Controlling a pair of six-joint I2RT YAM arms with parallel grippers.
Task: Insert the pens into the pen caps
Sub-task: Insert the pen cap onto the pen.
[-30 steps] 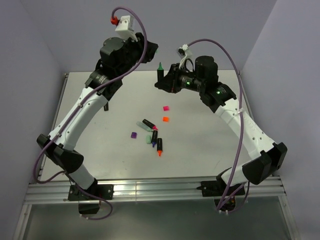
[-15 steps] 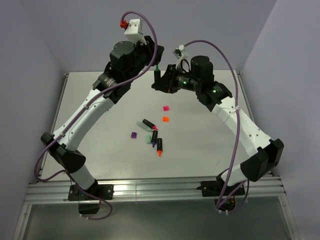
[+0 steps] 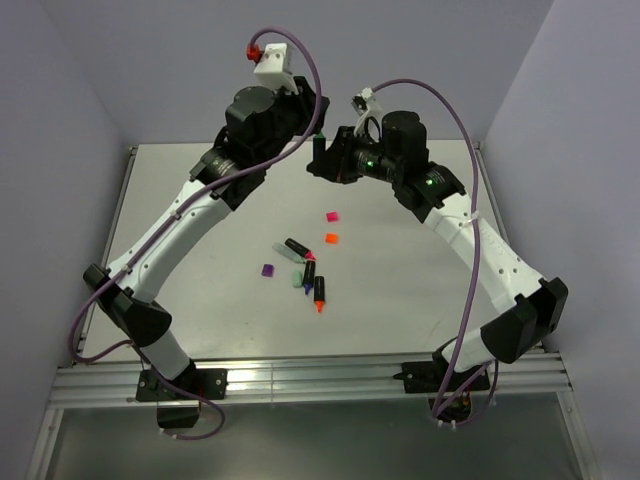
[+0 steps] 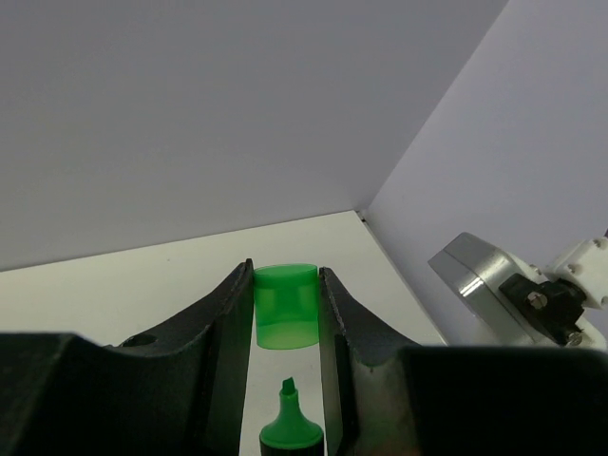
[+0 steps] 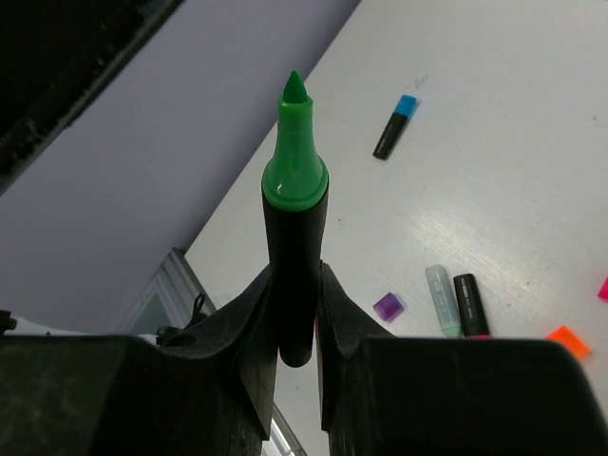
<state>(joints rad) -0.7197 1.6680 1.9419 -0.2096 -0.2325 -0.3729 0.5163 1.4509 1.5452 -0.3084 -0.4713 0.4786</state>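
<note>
Claws are both up over the worktop point(image 3: 420, 300). My left claw point(image 4: 285, 275) pinches the green cap point(image 4: 285, 309) between its tips. My right claw point(image 5: 294, 285) is closed tight on the green pen point(image 5: 294, 218). The pen's tip points at the cap, close but not touching.

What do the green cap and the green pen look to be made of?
The green cap: probably plastic, translucent and smooth; the wall lets light through, with a soft sheen. The green pen: barrel looks like black plastic, dull satin, no sharp glints; the green nib collar is glossier, with a bright rim.
</note>
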